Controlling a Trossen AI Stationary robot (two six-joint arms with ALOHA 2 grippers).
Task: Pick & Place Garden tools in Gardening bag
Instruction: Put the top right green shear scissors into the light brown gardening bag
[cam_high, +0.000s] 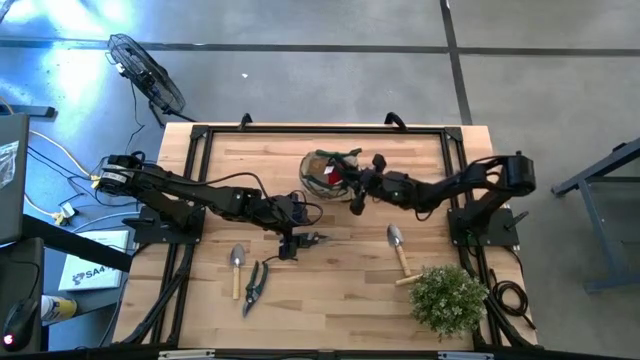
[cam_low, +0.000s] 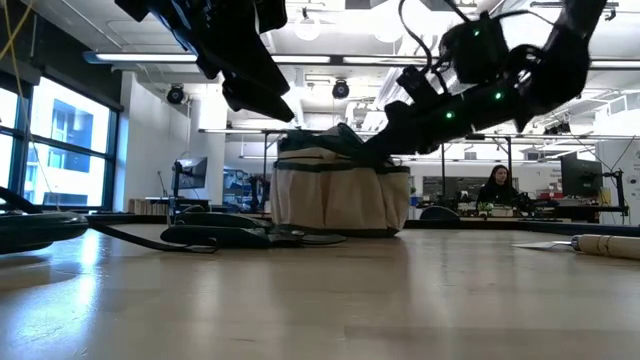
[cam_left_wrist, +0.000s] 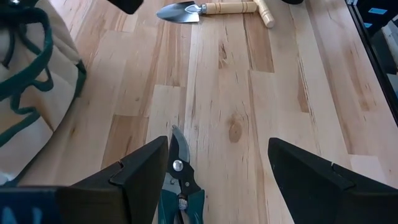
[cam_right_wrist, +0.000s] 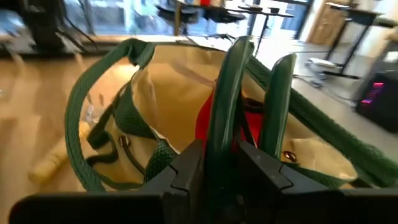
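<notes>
Shears (cam_right_wrist: 239, 93) sit clamped in my right tool (cam_high: 357, 196) over the gardening bag (cam_high: 318, 168), red glove (cam_right_wrist: 208, 121) inside. My left tool (cam_left_wrist: 214, 171) gapes above more shears (cam_left_wrist: 180, 186). 2 trowels (cam_high: 237, 262) and 1 pair wait on the counter (cam_high: 330, 290).

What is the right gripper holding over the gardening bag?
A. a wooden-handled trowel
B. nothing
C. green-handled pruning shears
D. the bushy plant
C: the right gripper is shut on green-handled pruning shears above the open gardening bag.

Two trowels (cam_high: 237, 262) (cam_high: 398, 244), two shears (cam_high: 254, 286) (cam_high: 308, 240) (cam_right_wrist: 245, 118), one bag (cam_high: 318, 172), one plant (cam_high: 447, 298).
</notes>
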